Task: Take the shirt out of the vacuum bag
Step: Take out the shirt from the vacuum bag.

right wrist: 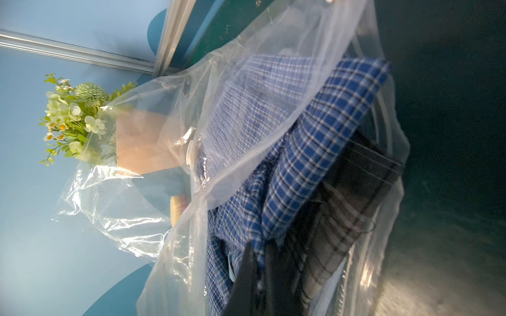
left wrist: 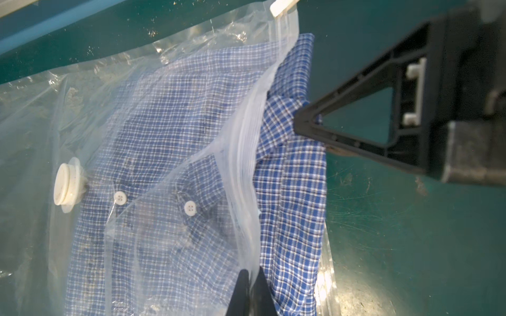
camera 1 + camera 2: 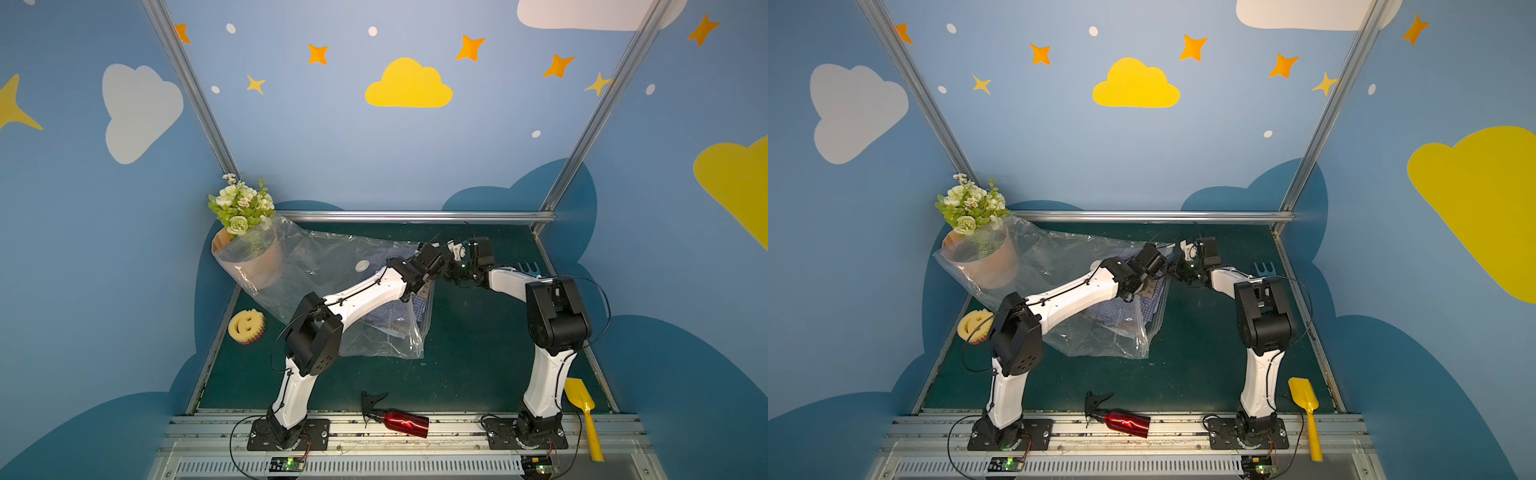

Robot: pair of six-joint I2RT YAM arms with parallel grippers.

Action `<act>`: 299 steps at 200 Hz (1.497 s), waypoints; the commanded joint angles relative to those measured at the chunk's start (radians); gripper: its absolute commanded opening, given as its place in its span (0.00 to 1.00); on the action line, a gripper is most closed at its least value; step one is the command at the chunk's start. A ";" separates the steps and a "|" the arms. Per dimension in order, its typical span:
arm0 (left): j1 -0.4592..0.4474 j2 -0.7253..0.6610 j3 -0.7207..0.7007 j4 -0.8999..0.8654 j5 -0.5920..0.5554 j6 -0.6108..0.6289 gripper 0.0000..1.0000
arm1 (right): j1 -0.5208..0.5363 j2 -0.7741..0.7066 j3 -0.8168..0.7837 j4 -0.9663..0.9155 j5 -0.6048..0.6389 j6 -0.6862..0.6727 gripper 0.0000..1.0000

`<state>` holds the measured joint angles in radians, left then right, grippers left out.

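Nearest the robot's bases, a red metallic spray bottle with a black trigger head [image 3: 405, 422] lay on its side across the front rail. A yellow plastic toy shovel [image 3: 582, 405] lay at the right edge.

Farther in, the large clear, crinkly plastic vacuum bag [image 3: 374, 345] lay on the dark green table [image 3: 465, 345], with its round white valve [image 2: 67, 184] facing up. The folded blue-and-white checked button-up shirt [image 2: 169, 131] was inside it, mostly under the film. One end of the shirt stuck out past the open zip edge. The small white slider [image 2: 282, 6] sat at one end of that edge. A yellow smiley-face sponge [image 3: 246, 326] lay just beside the bag's left side. A blue toy rake [image 3: 525, 266] lay near the right edge, behind the right arm.

The bag's far end rose against a terracotta pot [image 3: 219, 243] in the far left corner. The pot held white and green artificial flowers [image 3: 241, 205], and the film covered its front.

The left arm [image 3: 365, 295] leaned from its base forward and to the right, low over the bag. The left jaws were clenched on the upper layer of the bag's mouth. The right arm [image 3: 557, 316] stood up from its base and bent at the elbow, with its forearm reaching left to the mouth. The right jaws were clenched on a fold of the shirt's exposed end. The two wrists came close together at the bag's far right corner.
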<state>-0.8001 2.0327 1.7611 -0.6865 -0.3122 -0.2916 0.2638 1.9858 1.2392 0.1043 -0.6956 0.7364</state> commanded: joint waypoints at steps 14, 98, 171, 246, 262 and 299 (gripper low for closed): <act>0.022 -0.034 -0.022 0.019 0.006 -0.014 0.06 | -0.013 -0.060 -0.002 -0.062 -0.003 -0.022 0.00; 0.048 -0.042 -0.065 0.055 0.022 -0.015 0.06 | -0.044 -0.163 0.063 -0.250 0.008 -0.061 0.00; 0.062 -0.052 -0.099 0.079 0.030 -0.018 0.07 | -0.060 -0.198 0.118 -0.406 0.021 -0.107 0.00; 0.069 -0.054 -0.123 0.104 0.039 -0.024 0.07 | -0.081 -0.277 0.111 -0.540 0.090 -0.181 0.00; 0.071 -0.052 -0.123 0.105 0.042 -0.024 0.07 | -0.088 -0.278 0.084 -0.555 0.109 -0.203 0.00; 0.076 -0.062 -0.137 0.111 0.042 -0.024 0.08 | -0.144 -0.329 0.018 -0.583 0.127 -0.227 0.00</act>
<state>-0.7383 2.0109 1.6428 -0.5713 -0.2649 -0.3084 0.1608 1.7237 1.2839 -0.4286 -0.5903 0.5499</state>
